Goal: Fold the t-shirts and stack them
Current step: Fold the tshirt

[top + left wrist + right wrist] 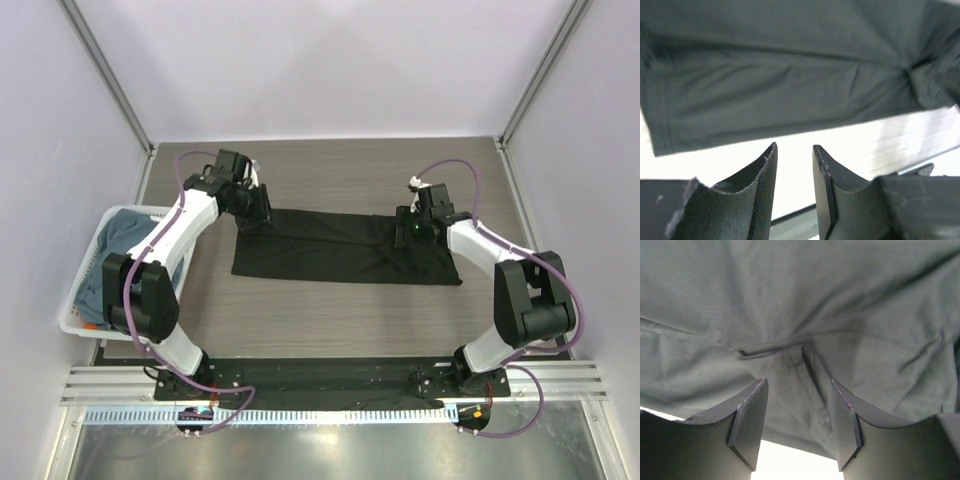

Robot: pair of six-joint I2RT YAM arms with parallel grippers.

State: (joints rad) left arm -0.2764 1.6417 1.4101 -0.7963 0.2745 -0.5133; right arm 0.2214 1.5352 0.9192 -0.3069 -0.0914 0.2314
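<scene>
Lying flat, straight-edged: black t-shirt (345, 247)

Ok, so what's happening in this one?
Two arms are folding a black shirt on the table. It lies flat as a long band. The left gripper and right gripper are at its far corners, both open and holding nothing. Other shirts sit in the basket.

Parted and empty, the left gripper (794, 149) hangs beside the black t-shirt (790, 75)
</scene>
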